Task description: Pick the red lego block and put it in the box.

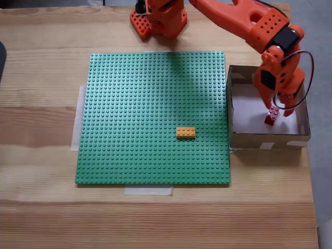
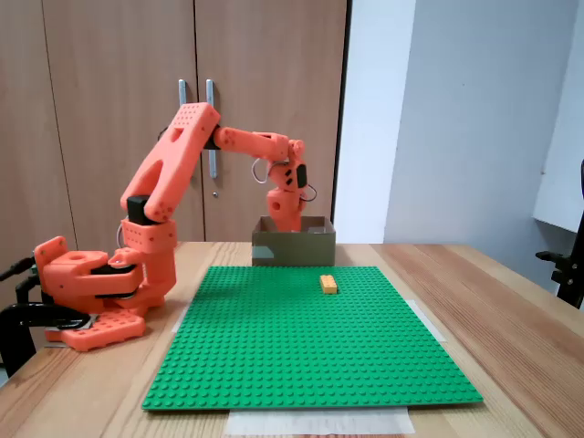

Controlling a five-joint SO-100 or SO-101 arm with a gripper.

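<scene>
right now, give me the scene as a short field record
arm: orange, reaching from its base into the box
gripper: over the box floor, partly open at the red lego block
box: brown cardboard, beside the baseplate's right edge in the top-down fixed view
orange-yellow brick: lying on the green baseplate
surface: wooden table

table (image 2: 511, 310): light wood, planked
cabinet (image 2: 109, 119): wooden doors, metal handles, 10 o'clock
wall (image 2: 456, 109): white, plain, 2 o'clock
light: even, soft

Studded plastic baseplate (image 1: 150, 114), wood-grain table (image 1: 41, 207)
</scene>
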